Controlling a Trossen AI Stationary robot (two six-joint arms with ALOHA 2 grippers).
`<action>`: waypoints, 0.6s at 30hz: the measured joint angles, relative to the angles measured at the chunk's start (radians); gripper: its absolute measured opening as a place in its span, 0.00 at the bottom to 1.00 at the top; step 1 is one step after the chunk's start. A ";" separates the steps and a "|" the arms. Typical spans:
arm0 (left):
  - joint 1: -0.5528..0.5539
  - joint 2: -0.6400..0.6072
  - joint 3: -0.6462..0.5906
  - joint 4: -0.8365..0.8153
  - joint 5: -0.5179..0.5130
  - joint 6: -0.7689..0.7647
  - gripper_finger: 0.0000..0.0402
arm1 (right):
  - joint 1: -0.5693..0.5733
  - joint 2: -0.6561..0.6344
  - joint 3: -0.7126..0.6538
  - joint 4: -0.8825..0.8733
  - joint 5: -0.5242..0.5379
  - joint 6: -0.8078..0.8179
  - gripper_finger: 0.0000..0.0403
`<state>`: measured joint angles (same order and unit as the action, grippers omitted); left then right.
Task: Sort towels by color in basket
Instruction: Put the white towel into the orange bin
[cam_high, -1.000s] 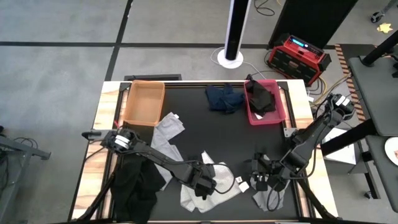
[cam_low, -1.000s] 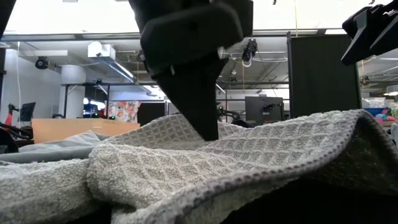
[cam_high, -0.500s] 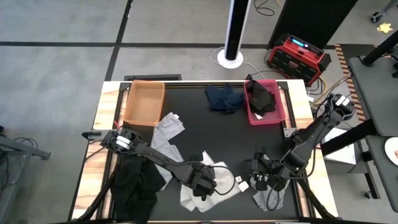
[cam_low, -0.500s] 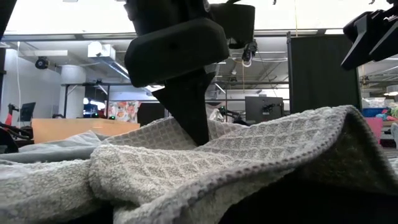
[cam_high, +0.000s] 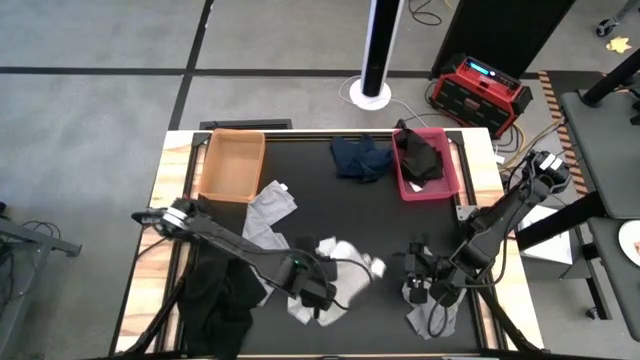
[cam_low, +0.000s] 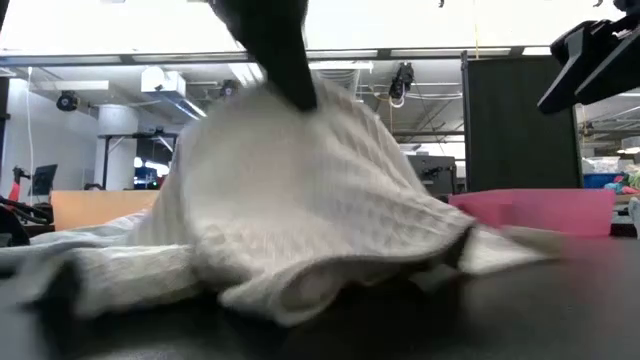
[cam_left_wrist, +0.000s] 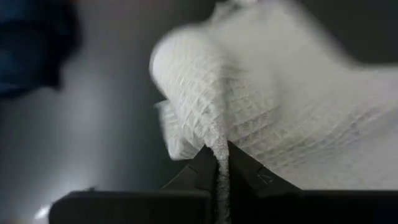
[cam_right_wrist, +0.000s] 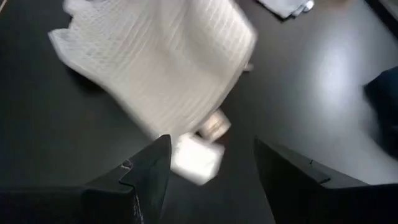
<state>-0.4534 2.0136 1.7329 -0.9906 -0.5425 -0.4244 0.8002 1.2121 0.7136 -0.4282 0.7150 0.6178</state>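
My left gripper (cam_high: 325, 285) is shut on a white waffle towel (cam_high: 342, 262) near the table's front middle. In the low view the towel (cam_low: 300, 200) stands drawn up into a tent. My right gripper (cam_high: 415, 290) hovers open to the towel's right, above a grey towel (cam_high: 432, 320), and touches nothing. A light grey towel (cam_high: 265, 215) lies by the orange basket (cam_high: 232, 165). A navy towel (cam_high: 360, 157) lies at the back. A black towel (cam_high: 418, 158) sits in the pink basket (cam_high: 445, 185). Another black towel (cam_high: 215, 300) hangs over the front left edge. My left gripper pinches a raised fold (cam_left_wrist: 216, 144) of the white towel between its two fingers, somewhere in the cloth's middle. The fingers come slanting down from the table's left. The towel hangs below them like a tent, its lower edges (cam_low: 250, 290) resting on the table.
The black tabletop (cam_high: 330, 215) is bare between the towels and the two baskets at the back. My right arm (cam_high: 490, 235) reaches in from the right edge. A red case (cam_high: 478, 90) stands on the floor behind the table.
My left gripper has shut on the white towel and gone up. The towel's middle has risen with it into a tent. Its spread edges have been dragged inward along the table, away from my right gripper.
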 joint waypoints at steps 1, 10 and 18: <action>0.000 -0.022 0.000 -0.007 -0.020 -0.005 0.00 | 0.000 0.000 0.000 0.000 0.012 -0.001 0.54; 0.002 -0.182 0.000 -0.004 -0.210 -0.110 0.00 | 0.000 0.000 0.000 0.001 0.073 -0.011 0.54; -0.005 -0.260 0.000 -0.045 -0.506 -0.228 0.00 | 0.000 0.000 0.000 0.001 0.074 -0.012 0.54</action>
<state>-0.4583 1.7535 1.7329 -1.0356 -1.0481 -0.6528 0.8001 1.2118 0.7136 -0.4271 0.7887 0.6060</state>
